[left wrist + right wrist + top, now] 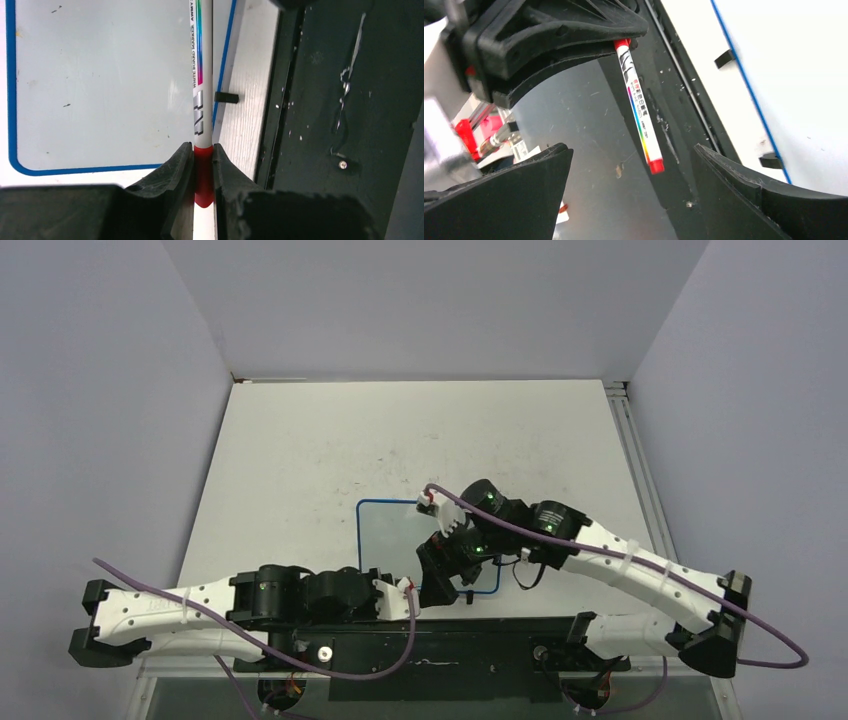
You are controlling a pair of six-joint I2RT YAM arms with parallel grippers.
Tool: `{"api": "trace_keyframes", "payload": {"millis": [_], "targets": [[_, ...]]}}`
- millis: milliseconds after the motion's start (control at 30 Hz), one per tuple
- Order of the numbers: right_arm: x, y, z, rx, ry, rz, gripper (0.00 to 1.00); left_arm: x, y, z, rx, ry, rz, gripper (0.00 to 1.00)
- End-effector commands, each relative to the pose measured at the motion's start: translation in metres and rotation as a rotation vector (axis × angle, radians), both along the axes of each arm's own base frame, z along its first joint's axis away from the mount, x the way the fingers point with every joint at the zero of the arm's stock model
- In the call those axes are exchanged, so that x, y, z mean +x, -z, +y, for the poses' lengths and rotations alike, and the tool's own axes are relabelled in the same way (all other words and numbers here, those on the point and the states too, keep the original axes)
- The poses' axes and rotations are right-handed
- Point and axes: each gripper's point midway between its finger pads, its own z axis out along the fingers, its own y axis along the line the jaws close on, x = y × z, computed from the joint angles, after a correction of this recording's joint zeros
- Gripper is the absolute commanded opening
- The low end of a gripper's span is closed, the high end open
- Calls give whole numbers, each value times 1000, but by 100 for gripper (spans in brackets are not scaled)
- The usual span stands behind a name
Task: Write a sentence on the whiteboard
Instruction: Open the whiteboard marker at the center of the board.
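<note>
Top external: our whiteboard [388, 535] lies on a scuffed table [300, 450] between pale walls [430, 300].
Our left jaws clamp a marker [202, 85]; our right jaws gape wide.

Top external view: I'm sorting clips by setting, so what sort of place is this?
Probably a robot lab test cell: plain grey walls box in a scuffed white table, with left arm and right arm mounted at its near edge.

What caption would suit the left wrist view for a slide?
Left gripper shut on the red end of a whiteboard marker, with the blue-framed whiteboard beyond it.
</note>
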Motion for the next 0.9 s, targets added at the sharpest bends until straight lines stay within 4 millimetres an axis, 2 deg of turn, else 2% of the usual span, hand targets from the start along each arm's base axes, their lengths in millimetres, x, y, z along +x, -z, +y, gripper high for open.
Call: {"api": "trace_keyframes", "payload": {"millis": [0, 167, 267, 367, 500, 700, 867], "targets": [[25, -24, 1, 173, 197, -128, 93, 8, -23, -29, -238, -74, -2, 0], [30, -41, -10, 354, 322, -171, 99, 22, -27, -36, -334, -92, -24, 0], [30, -44, -9, 416, 345, -167, 96, 33, -32, -33, -356, -108, 8, 0], [29, -36, -1, 437, 334, -140, 83, 32, -30, -36, -382, -71, 44, 0], [29, -33, 9, 446, 314, -131, 79, 28, -22, -39, -353, -50, 72, 0], [35, -19, 11, 357, 297, -156, 79, 20, -16, -45, -333, -10, 113, 0], [31, -7, 19, 312, 236, -129, 70, 19, -11, -47, -310, -8, 128, 0]]}}
